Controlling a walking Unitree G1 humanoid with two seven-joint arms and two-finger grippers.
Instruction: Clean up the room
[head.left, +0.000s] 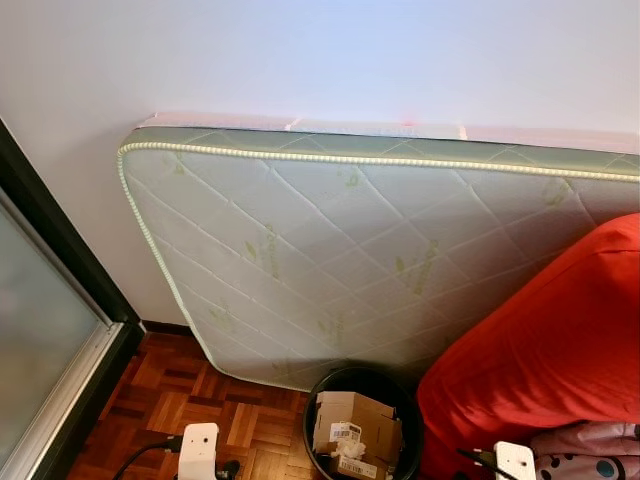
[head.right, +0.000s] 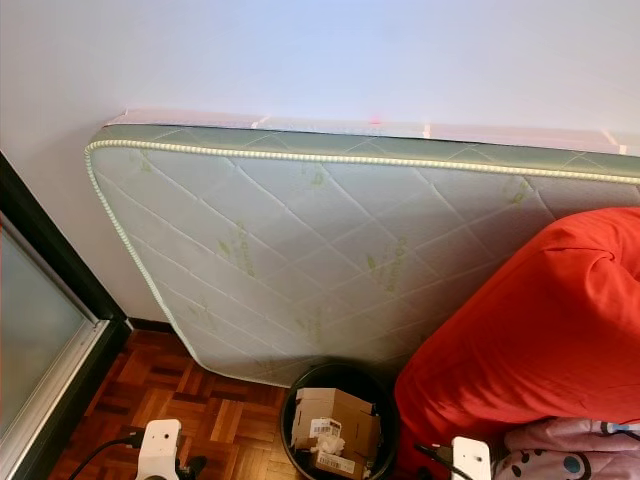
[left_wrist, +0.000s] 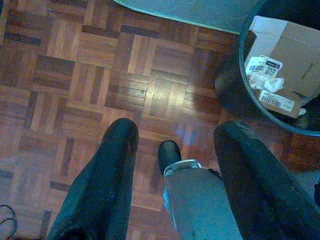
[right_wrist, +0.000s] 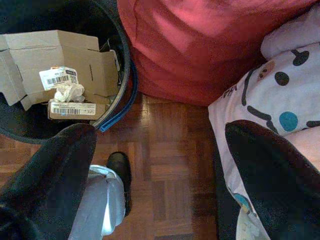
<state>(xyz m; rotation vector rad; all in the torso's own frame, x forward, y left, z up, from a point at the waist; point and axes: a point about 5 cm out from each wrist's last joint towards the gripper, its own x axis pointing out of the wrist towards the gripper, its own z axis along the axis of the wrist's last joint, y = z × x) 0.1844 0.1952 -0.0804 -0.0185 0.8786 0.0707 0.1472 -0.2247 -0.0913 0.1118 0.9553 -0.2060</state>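
Against the far white wall a quilted green-and-white mattress (head.left: 330, 260) is leaning on its long edge, its long axis running left to right and its top edge tilting back to touch the wall. Just in front of its lower edge, a round black bin (head.left: 362, 425) is standing upright on the parquet floor (left_wrist: 100, 80), holding a folded cardboard box (right_wrist: 60, 65) with barcode labels and a crumpled white scrap (right_wrist: 69, 92) lying on top of it. Pressing close on the bin's right side, a large red cushion (head.right: 530, 330) is bulging over part of the mattress, and a pale fabric with dark and blue spots (right_wrist: 280, 95) is lying at the cushion's near right foot. On the left, a dark-framed glass door (head.left: 40, 330) is standing beside the wall. Both arms are hanging low: the left gripper (left_wrist: 175, 165) is pointing at bare floor left of the bin with its jaws apart and holding nothing, and the right gripper (right_wrist: 160, 165) is hovering between the bin and the spotted fabric, jaws likewise apart and empty.
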